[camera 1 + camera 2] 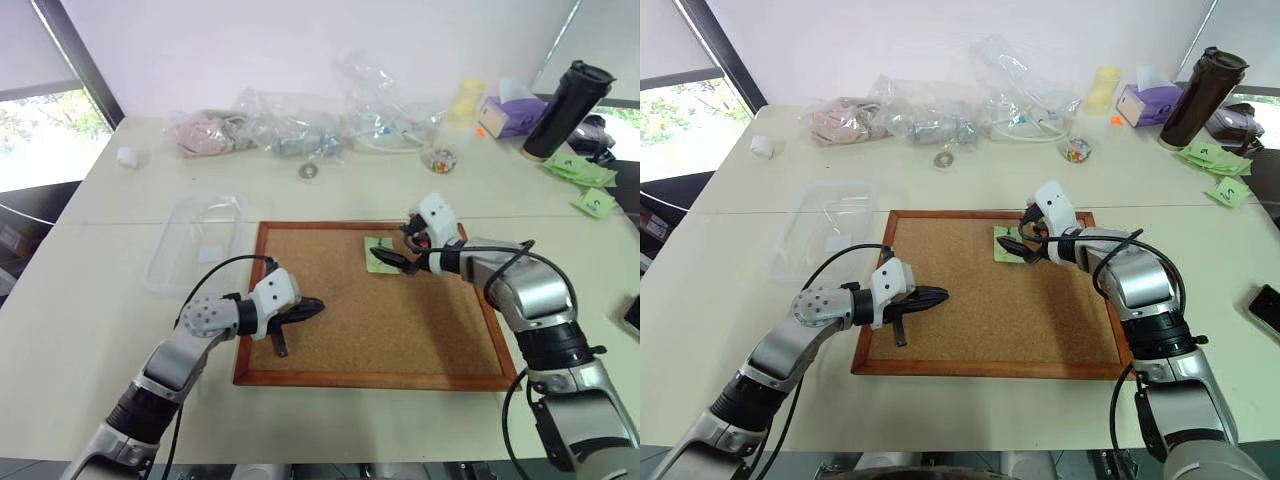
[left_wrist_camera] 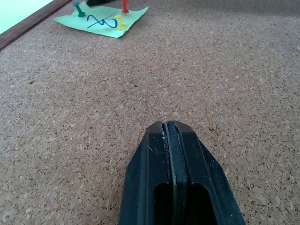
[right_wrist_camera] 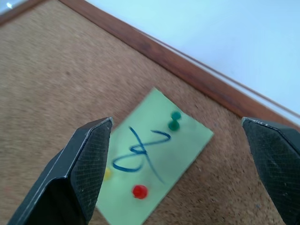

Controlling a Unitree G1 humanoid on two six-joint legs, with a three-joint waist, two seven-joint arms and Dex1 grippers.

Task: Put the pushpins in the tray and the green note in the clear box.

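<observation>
Bright, even daylight. Window (image 1: pixel 40 130) at upper left is bright, with green trees still visible outside. Shadows on the table (image 1: pixel 90 330) are soft; broad one under the right arm on the cork board (image 1: pixel 350 320). Head views sharp, mild wide-angle bend at the edges. Left wrist view: the fingers in the foreground are in focus, the green note (image 2: pixel 101 19) far off slightly soft. Right wrist view: motion blur throughout, with a pale washed-out tabletop.

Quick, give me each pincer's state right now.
Left pincer: closed, holding nothing, over the cork board.
Right pincer: open, empty, above the green note.
</observation>
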